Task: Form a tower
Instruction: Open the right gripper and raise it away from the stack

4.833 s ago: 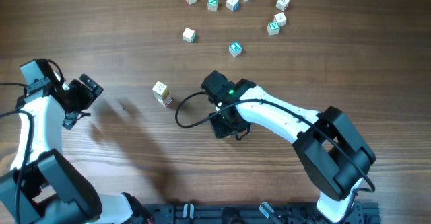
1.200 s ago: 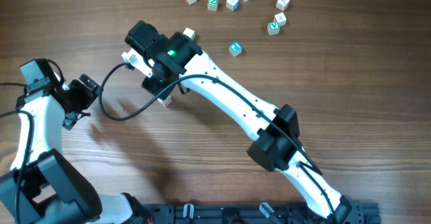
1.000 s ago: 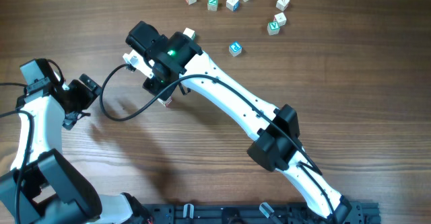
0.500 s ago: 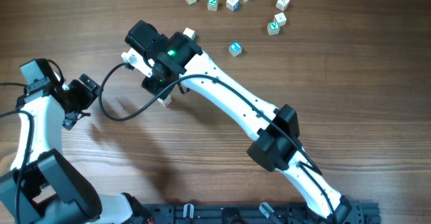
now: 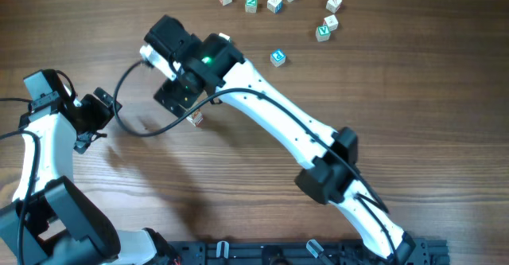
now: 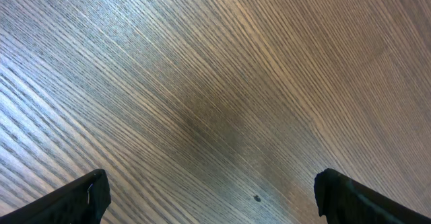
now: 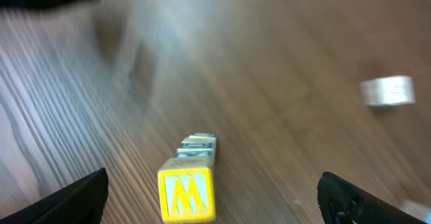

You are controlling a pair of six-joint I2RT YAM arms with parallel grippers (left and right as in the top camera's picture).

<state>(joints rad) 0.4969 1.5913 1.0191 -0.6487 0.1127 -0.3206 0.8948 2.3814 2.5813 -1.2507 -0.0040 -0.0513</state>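
Tower (image 7: 187,192), yellow cube topmost, stood on the bench (image 5: 398,82), left of centre, under the right claw (image 5: 176,96), whose jaws were wide apart and clear of it. Left claw (image 6: 210,187) also apart, idle. Judged: light, rigid, smooth wood, unbonded, easily toppled. Take loose cubes (image 5: 274,5) by opposite flat faces; set down squarely, gently.

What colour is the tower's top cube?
Yellow, on the tower, clearest in the right wrist view.
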